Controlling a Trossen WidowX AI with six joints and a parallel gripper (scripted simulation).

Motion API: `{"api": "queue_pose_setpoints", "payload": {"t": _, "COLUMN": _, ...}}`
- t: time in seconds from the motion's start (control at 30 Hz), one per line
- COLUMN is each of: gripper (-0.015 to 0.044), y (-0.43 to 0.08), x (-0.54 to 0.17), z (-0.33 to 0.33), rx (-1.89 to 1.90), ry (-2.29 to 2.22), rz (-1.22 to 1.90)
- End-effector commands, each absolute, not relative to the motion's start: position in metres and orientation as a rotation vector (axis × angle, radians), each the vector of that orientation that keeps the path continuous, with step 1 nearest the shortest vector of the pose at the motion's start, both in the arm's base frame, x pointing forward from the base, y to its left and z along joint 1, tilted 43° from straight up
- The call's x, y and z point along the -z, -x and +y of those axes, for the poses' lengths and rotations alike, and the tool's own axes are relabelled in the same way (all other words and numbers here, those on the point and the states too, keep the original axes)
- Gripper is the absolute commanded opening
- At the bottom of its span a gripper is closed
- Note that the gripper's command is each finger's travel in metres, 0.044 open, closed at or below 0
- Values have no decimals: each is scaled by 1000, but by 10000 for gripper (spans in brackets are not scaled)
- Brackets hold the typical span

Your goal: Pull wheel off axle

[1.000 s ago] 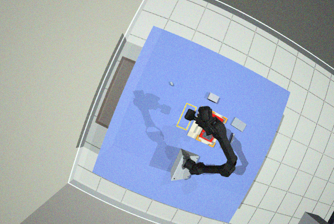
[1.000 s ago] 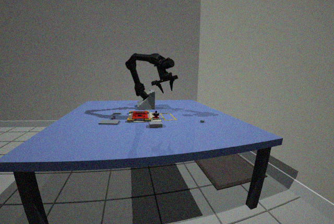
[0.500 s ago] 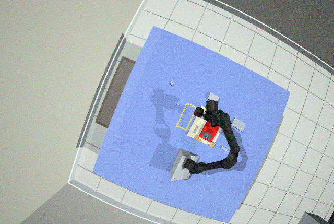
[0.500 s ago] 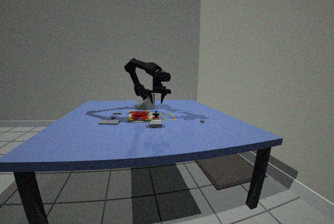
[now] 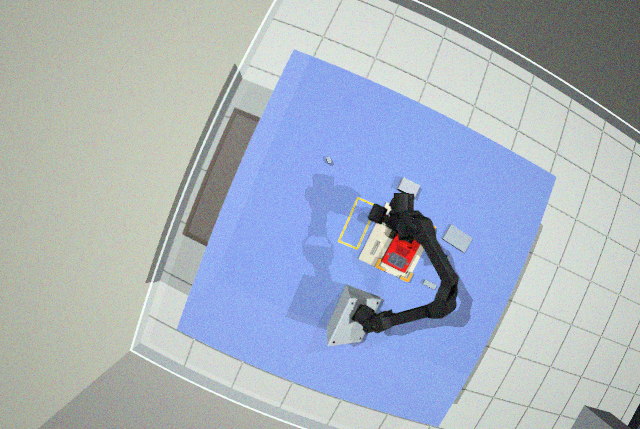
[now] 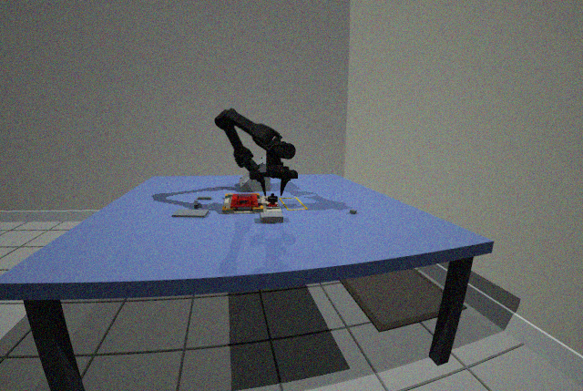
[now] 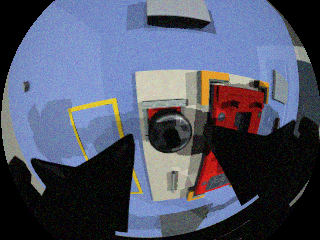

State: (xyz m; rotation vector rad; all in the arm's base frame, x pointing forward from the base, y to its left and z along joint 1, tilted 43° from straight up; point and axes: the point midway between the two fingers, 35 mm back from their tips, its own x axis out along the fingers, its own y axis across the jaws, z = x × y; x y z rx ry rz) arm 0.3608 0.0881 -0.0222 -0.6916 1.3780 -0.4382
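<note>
1. Bare test room, lab-like: plain grey walls [image 6: 164, 47], no furnishings on them.
2. Pale tiled floor [image 6: 291, 354] with dark grout lines; brown mat [image 5: 222, 176] lies by one wall.
3. One blue table [image 6: 141, 254] on dark legs, black robot arm [image 6: 254, 141] mounted on it.
4. Small grey blocks [image 5: 458, 237] and a yellow-outlined rectangle [image 5: 355, 221] on the tabletop.

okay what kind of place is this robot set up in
Probably a bare test room for robot practice, not a home or factory: plain walls, a tiled floor, and one blue table carrying the arm and a small wheel-and-axle fixture beside a yellow marked area.
</note>
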Motion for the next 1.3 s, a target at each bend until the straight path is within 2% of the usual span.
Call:
{"api": "queue_pose_setpoints", "payload": {"t": 0.0, "gripper": 300, "y": -360, "x": 34, "z": 75, "rx": 441, "ry": 702, "rz": 1381}}
{"api": "queue_pose_setpoints", "payload": {"t": 0.1, "gripper": 300, "y": -360, "x": 34, "z": 75, "rx": 441, "ry": 702, "rz": 1381}}
{"api": "queue_pose_setpoints", "payload": {"t": 0.23, "gripper": 195, "y": -359, "x": 32, "z": 77, "rx": 444, "ry": 695, "rz": 1388}}
{"api": "queue_pose_setpoints", "payload": {"t": 0.5, "gripper": 142, "y": -359, "x": 32, "z": 77, "rx": 444, "ry": 695, "rz": 1388}}
{"api": "queue_pose_setpoints", "payload": {"t": 0.67, "gripper": 10, "y": -359, "x": 31, "z": 77, "rx": 444, "ry": 695, "rz": 1388}}
{"api": "queue_pose_setpoints", "payload": {"t": 0.7, "gripper": 0, "y": -359, "x": 31, "z": 78, "rx": 444, "ry": 695, "rz": 1388}}
{"api": "queue_pose_setpoints", "payload": {"t": 1.27, "gripper": 0, "y": -358, "x": 27, "z": 82, "rx": 443, "ry": 696, "rz": 1387}}
